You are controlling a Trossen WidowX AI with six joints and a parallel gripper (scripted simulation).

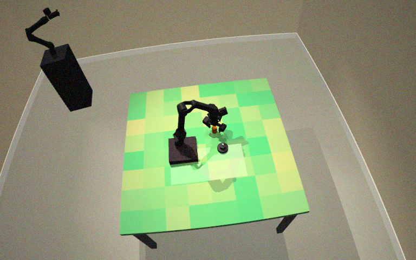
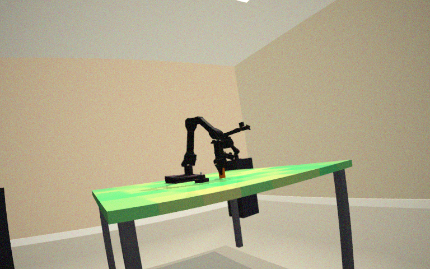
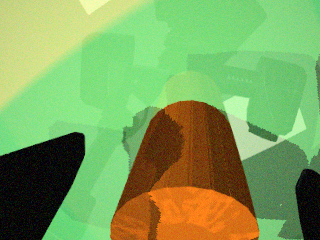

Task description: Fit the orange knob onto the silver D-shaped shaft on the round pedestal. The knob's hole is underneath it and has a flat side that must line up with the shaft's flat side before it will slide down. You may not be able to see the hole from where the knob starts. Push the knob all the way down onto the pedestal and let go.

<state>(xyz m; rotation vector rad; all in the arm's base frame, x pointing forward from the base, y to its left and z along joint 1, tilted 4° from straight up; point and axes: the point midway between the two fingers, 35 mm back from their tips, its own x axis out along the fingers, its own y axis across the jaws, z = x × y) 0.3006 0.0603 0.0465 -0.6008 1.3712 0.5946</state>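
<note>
The orange knob (image 1: 214, 130) (image 2: 223, 173) (image 3: 187, 215) stands upright on the table, apart from the pedestal. Its underside and hole are hidden. My gripper (image 1: 215, 125) (image 2: 221, 171) (image 3: 196, 164) is open and points down at the knob. In the wrist view one finger is to the left of the knob and one to the right, with gaps on both sides. The dark round pedestal (image 1: 219, 150) (image 2: 201, 180) is nearer the front of the table in the top view. Its small silver shaft (image 1: 222, 144) (image 2: 200, 173) is bare; its flat side cannot be made out.
The arm's dark base block (image 1: 183, 151) (image 2: 177, 179) sits left of the pedestal. The table (image 1: 214, 214) (image 2: 132, 210) has a green and yellow patchwork top with a pale rectangle and arm shadows. A second arm on a black column (image 1: 69, 82) stands beyond the table.
</note>
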